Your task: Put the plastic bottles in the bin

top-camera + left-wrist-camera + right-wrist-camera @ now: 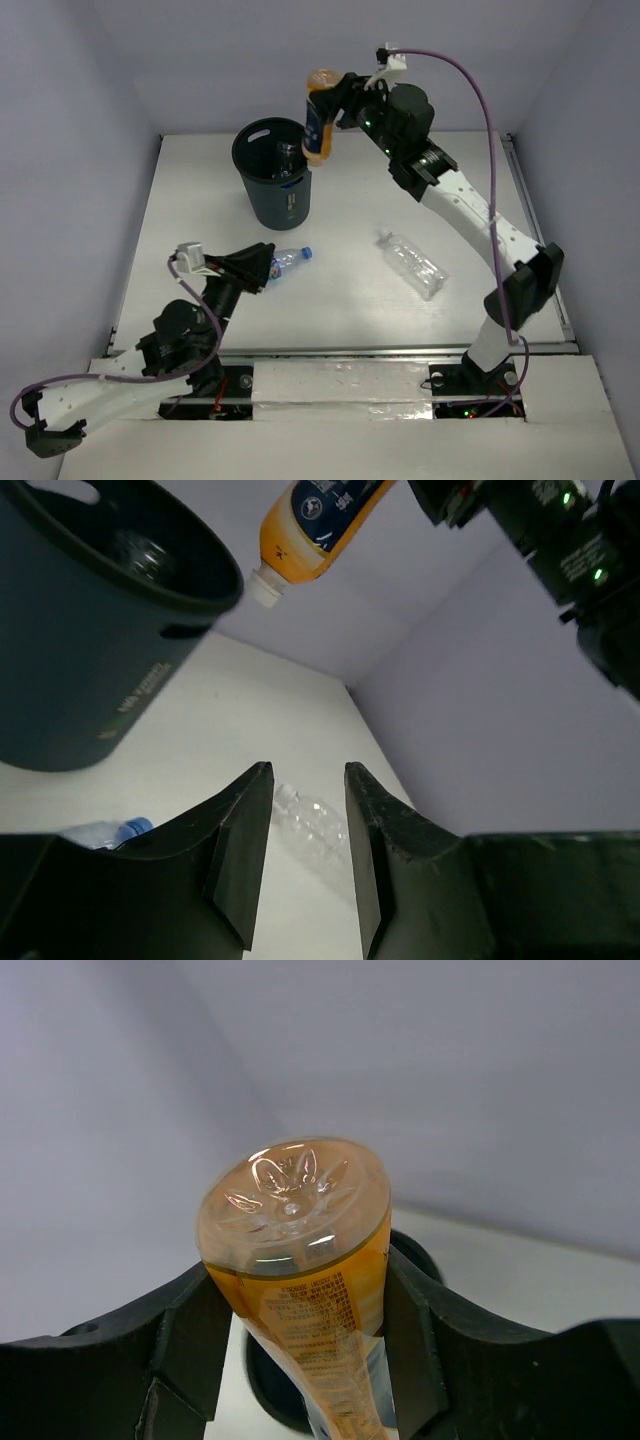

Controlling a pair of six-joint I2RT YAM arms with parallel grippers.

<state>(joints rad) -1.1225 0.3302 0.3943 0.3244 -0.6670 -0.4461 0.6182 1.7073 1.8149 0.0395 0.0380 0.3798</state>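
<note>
The right tool (335, 105) is closed on an orange bottle (300, 1260), which is clamped between its two fingers (190, 1330) with the moulded base turned towards the wrist camera and the white cap pointing down. Directly below this tool the bin (275, 200) is seen, so that the held bottle hangs over the bin's right-hand rim with its cap about level with that rim; whether cap and rim touch cannot be told. Inside the bin, further beneath the tool, a clear bottle (287, 158) is seen lying. The left tool (305, 860) is open and nothing is held in it; its jaws are parted and are aimed low across the counter (350, 210). Just past its fingertips, a little to one side, a small blue-capped bottle (288, 259) lies on its side, and whether it is touched by the tool cannot be told. Further out, framed between the open fingers in the left wrist view, a label-free ribbed bottle (412, 264) lies on its side, well apart from both tools. The counter is white and flat, and it is enclosed on three sides by plain pale grey-lilac walls (80, 90). Counted in all are four bottles, one held, one in the bin and two on the counter, together with one bin and two tools.
</note>
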